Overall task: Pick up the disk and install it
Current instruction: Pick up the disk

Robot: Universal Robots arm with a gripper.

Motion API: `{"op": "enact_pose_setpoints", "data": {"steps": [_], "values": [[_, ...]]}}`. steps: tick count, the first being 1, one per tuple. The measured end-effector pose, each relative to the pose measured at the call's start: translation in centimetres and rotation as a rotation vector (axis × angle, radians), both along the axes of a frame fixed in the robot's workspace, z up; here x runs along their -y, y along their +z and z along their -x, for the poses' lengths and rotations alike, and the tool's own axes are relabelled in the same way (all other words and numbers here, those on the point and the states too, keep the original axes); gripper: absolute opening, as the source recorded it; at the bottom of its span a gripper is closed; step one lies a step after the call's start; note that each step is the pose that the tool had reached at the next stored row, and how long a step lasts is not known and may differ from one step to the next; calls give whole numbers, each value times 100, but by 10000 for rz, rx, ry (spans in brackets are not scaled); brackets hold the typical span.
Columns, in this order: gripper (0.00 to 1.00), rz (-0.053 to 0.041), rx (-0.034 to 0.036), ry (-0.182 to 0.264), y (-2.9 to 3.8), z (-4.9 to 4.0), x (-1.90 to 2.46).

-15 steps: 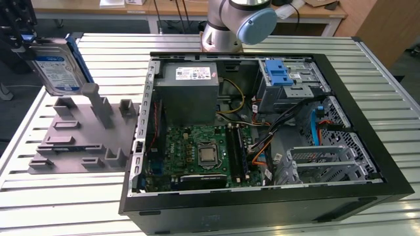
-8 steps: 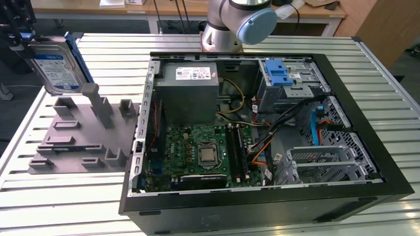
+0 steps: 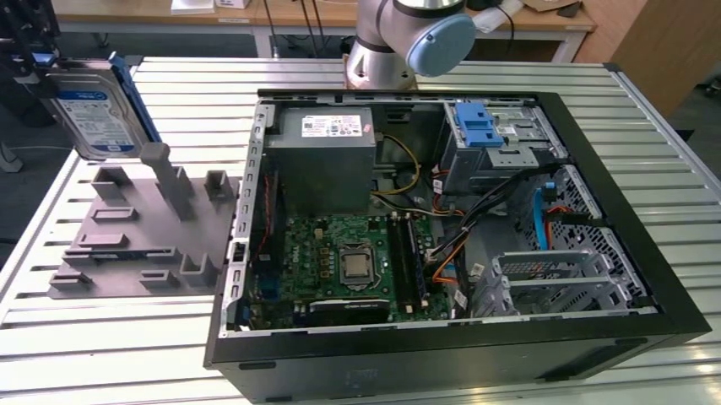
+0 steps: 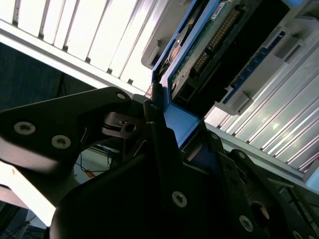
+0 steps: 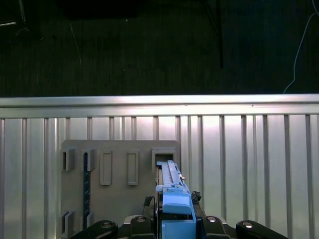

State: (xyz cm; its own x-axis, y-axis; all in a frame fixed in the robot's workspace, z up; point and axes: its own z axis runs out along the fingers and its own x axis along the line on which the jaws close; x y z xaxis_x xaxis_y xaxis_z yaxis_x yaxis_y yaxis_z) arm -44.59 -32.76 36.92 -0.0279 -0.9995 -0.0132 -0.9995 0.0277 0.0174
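Note:
The disk (image 3: 96, 114), a silver hard drive with a white-and-blue label in a blue carrier, hangs upright at the exterior view's upper left. It is just above the grey slotted holder (image 3: 141, 224). My gripper (image 3: 66, 67) is shut on the disk's top end. In the first wrist view the blue carrier edge (image 5: 172, 199) runs out from between the fingers (image 5: 209, 221), over a slot of the grey holder (image 5: 119, 199). In the second wrist view the disk's circuit-board side (image 4: 209, 50) shows, with the blue bracket clamped by a dark finger (image 4: 159, 134).
An open black computer case (image 3: 631, 211) lies to the exterior view's right of the holder. It holds a grey power supply (image 3: 327, 139), a motherboard (image 3: 349, 261), a blue-latched drive cage (image 3: 490, 135) and loose cables. The arm's base (image 3: 394, 42) stands behind the case on the slatted metal table (image 3: 113, 337).

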Motion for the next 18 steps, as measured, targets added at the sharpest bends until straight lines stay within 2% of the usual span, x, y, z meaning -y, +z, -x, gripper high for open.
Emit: {"op": "enact_pose_setpoints", "data": {"steps": [18], "values": [[37,0,0,0,93,0,0]]}}
